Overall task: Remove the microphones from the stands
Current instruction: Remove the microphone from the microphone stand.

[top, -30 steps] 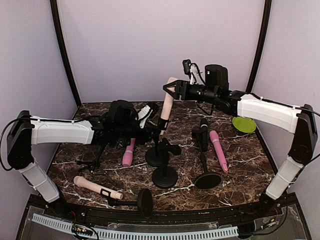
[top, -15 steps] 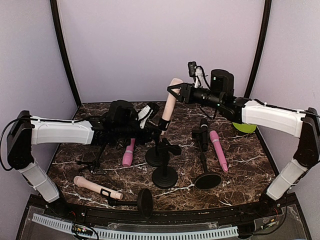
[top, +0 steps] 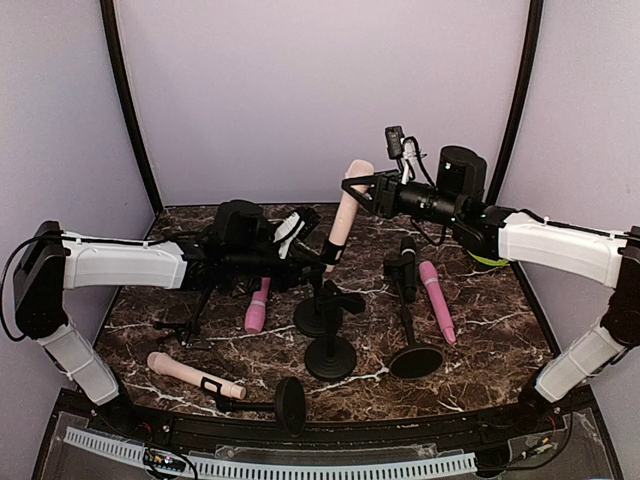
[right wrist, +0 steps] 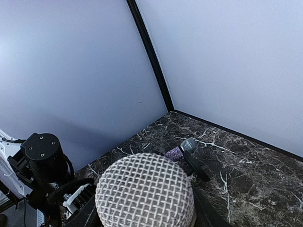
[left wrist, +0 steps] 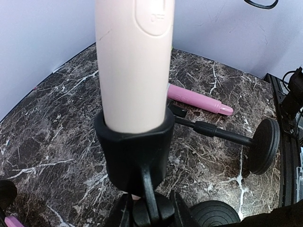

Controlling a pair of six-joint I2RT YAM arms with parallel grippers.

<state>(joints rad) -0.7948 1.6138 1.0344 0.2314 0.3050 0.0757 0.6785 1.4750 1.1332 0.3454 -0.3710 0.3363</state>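
Mesh head (right wrist: 144, 189) of the cream microphone (top: 345, 205) sits between the right jaws, which look narrowed around it. The left jaws are nearly closed on the stand (left wrist: 150, 213) just beneath its clip (left wrist: 135, 146), which hugs the handle. An off-axis pull could wedge the handle, tip the stand, or slip off the rounded mesh.

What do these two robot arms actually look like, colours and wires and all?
The left arm and right arm match: a smooth white shell on the long segment, bulky black joints at elbow and wrist, and thin black cables looping alongside. The left gripper and right gripper are black, with two fingers each. No markings are readable.
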